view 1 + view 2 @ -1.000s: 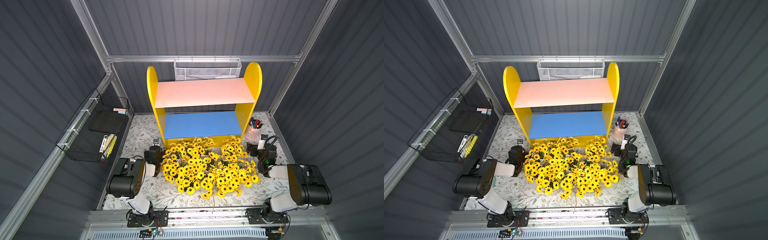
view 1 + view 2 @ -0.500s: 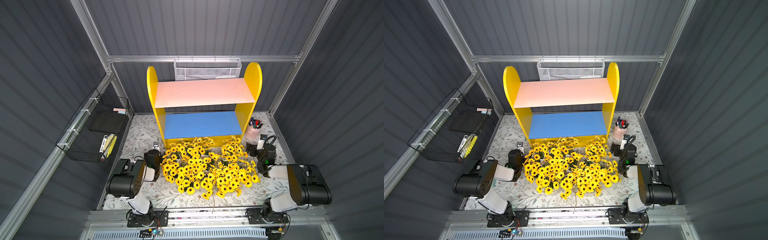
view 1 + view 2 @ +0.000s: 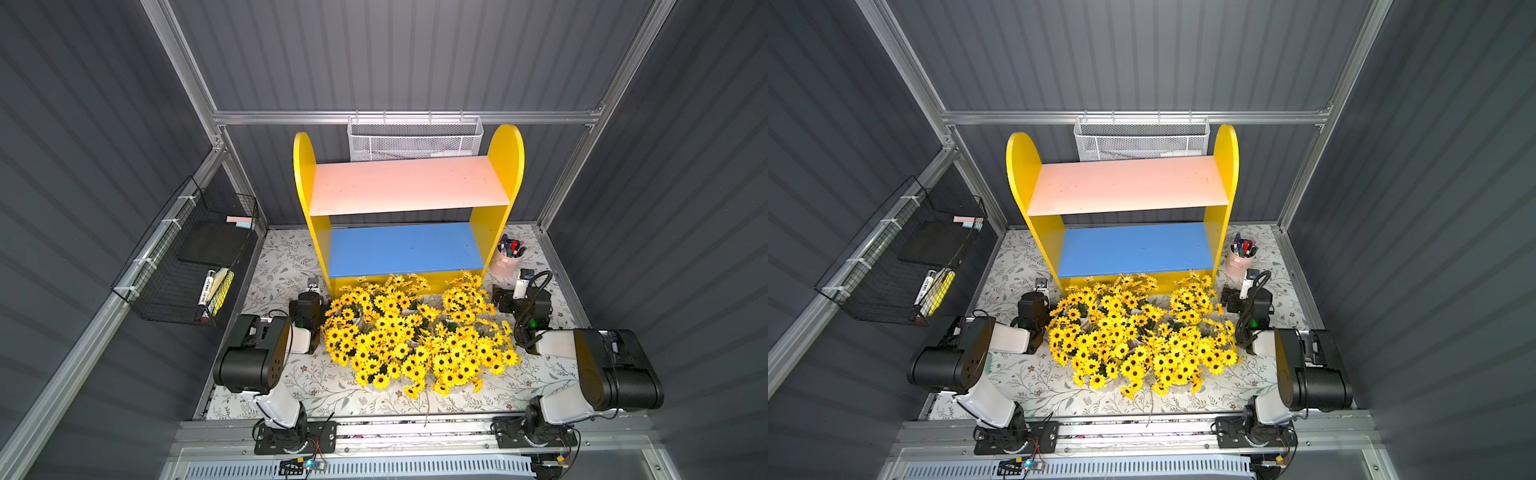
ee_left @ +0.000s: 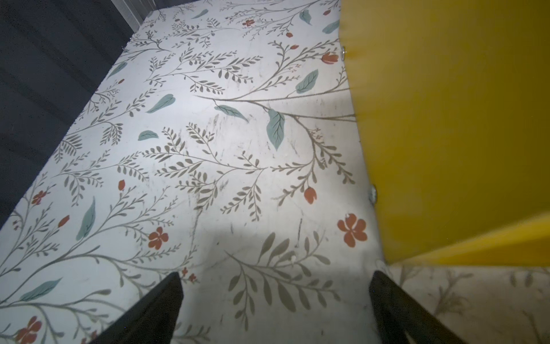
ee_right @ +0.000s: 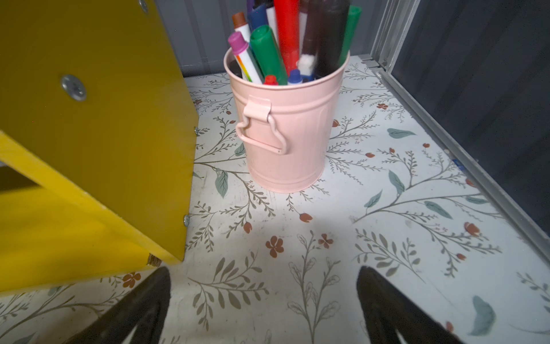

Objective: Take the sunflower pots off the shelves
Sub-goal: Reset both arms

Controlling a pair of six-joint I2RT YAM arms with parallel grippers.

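The sunflower pots (image 3: 415,332) stand bunched on the floral tabletop in front of the shelves (image 3: 409,187), and their yellow blooms (image 3: 1138,332) hide most of the white pots. Both shelf boards, pink above and blue below, are bare in both top views. My left gripper (image 4: 275,277) is open over bare tabletop, close beside the shelves' yellow side panel (image 4: 446,119), at the left edge of the flowers. My right gripper (image 5: 263,274) is open and holds nothing. It sits at the right edge of the flowers by the other yellow panel (image 5: 89,119).
A pink cup of pens (image 5: 285,143) stands just ahead of the right gripper, beside the shelves (image 3: 1125,183). A black wire basket (image 3: 187,266) hangs on the left wall, a white mesh basket (image 3: 415,141) on the back rail. Grey walls enclose the table.
The left wrist has shifted slightly back and forth beside the flowers. The right arm and the pots have not moved.
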